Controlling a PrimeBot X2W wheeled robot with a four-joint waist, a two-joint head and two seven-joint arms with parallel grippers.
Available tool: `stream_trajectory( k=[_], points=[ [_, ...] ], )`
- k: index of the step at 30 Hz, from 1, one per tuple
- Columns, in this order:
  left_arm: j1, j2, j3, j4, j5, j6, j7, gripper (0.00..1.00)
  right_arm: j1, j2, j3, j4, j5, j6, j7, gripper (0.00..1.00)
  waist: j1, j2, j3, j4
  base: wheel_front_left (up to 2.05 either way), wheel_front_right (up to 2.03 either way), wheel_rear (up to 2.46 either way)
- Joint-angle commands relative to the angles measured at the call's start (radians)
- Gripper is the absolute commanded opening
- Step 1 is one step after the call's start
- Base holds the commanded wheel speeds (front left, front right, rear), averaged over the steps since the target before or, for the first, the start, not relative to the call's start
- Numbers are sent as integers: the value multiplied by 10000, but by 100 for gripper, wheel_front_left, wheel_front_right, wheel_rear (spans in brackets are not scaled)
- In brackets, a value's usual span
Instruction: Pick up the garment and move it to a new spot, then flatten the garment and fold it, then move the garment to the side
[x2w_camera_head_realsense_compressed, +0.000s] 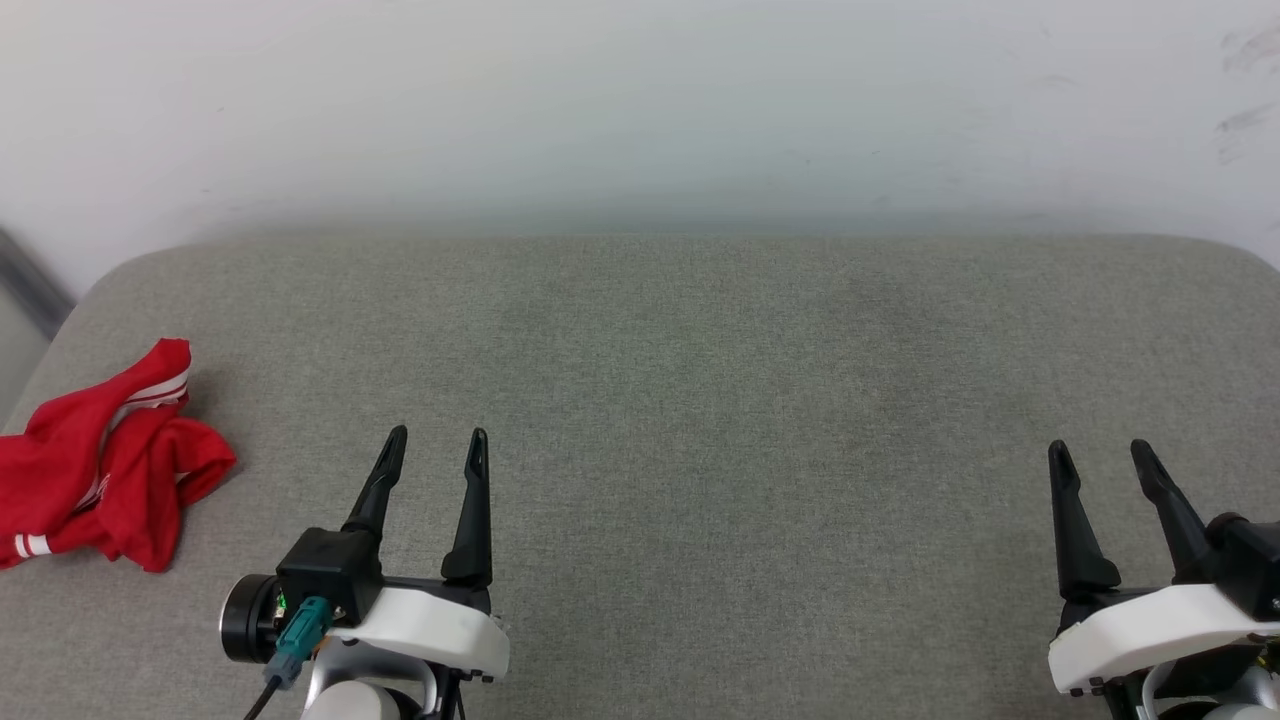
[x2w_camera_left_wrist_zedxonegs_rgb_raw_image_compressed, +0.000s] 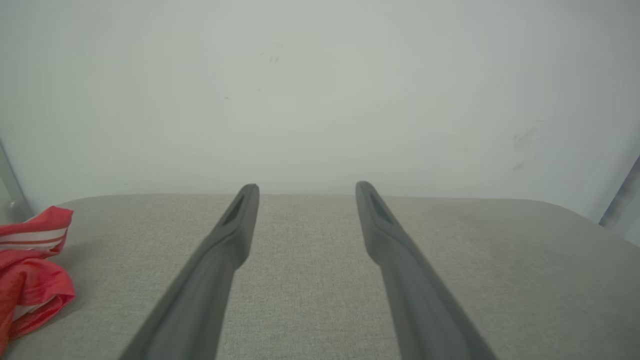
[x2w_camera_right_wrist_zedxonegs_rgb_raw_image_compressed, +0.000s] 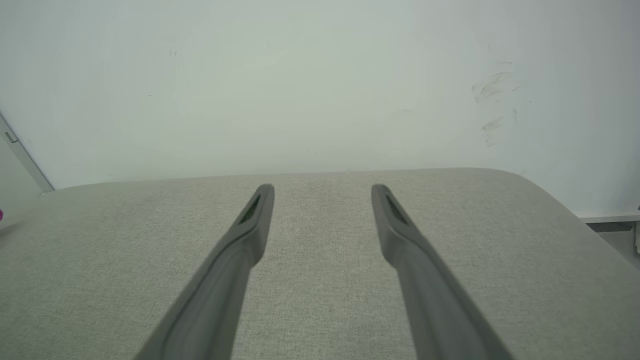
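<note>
The garment (x2w_camera_head_realsense_compressed: 105, 465) lies crumpled in a red heap with white striped trim at the far left edge of the grey padded surface (x2w_camera_head_realsense_compressed: 700, 400); it also shows at the left edge of the left wrist view as the garment (x2w_camera_left_wrist_zedxonegs_rgb_raw_image_compressed: 30, 275). My left gripper (x2w_camera_head_realsense_compressed: 437, 440) stands open to the right of the heap, apart from it, with nothing between its fingers (x2w_camera_left_wrist_zedxonegs_rgb_raw_image_compressed: 235, 225). At the lower right my right gripper (x2w_camera_head_realsense_compressed: 1100, 450) is open and empty too, its fingers (x2w_camera_right_wrist_zedxonegs_rgb_raw_image_compressed: 255, 220) above bare fabric.
A pale wall (x2w_camera_head_realsense_compressed: 640, 100) rises right behind the padded surface's far edge. The surface has rounded corners at the far left and far right. A grey metal strip (x2w_camera_head_realsense_compressed: 30, 280) runs down at the far left beyond the surface.
</note>
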Motion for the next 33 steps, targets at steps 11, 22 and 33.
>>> stream_trajectory(
  k=[11,22,33],
  points=[
    [-164,23,-8,152,389,89,-201,100,117,2,-63,33,-465,-3,-27,100,0,0,19,25,0,0,0],
    [-279,23,63,423,-27,7,-201,100,110,4,-114,168,-228,-3,-173,100,0,0,7,202,0,0,0],
    [-506,44,245,814,338,-48,-201,100,197,5,71,-385,-502,-3,-110,100,0,0,100,1719,0,0,0]
  ],
)
